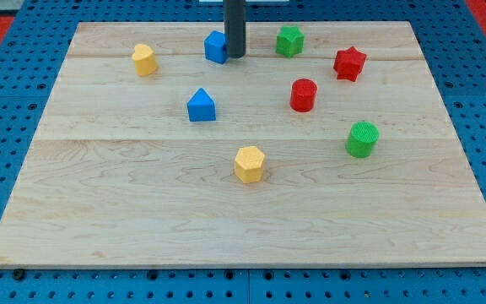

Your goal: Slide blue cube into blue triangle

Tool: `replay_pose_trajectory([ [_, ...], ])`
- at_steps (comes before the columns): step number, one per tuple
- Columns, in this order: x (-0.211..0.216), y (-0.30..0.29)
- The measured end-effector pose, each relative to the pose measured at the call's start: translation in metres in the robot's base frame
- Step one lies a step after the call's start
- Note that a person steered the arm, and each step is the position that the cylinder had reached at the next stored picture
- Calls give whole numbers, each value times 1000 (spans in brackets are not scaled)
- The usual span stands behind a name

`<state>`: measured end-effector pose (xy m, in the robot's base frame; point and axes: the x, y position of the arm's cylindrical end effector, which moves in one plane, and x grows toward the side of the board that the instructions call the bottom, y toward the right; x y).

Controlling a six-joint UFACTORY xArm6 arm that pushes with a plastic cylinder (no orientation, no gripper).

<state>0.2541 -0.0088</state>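
Tip point(236, 56): bare rod end, no jaws, holding nothing; down on the wooden board point(142, 211) near the view's top.
Blue cube point(216, 47): touching the tip, on its view-left side.
Blue triangle point(201, 105): below the tip and slightly view-left, apart from the cube.
Green star point(289, 40): just view-right of the tip.
2 reds: star point(349, 63) and cylinder point(303, 95), farther view-right.
Yellow block point(144, 60): well view-left of the tip.

1. We see bright, even light across the wooden board point(243, 211).
2. Blocks cast only faint, short shadows.
3. No strong glare shows.
4. Focus looks sharp left to right, near to far.
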Motion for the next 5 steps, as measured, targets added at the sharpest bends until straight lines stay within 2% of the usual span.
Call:
replay_pose_trajectory([
  [1,-48,-6],
  [2,-35,-63],
  [3,-14,-25],
  [4,-19,2],
  [5,1,0],
])
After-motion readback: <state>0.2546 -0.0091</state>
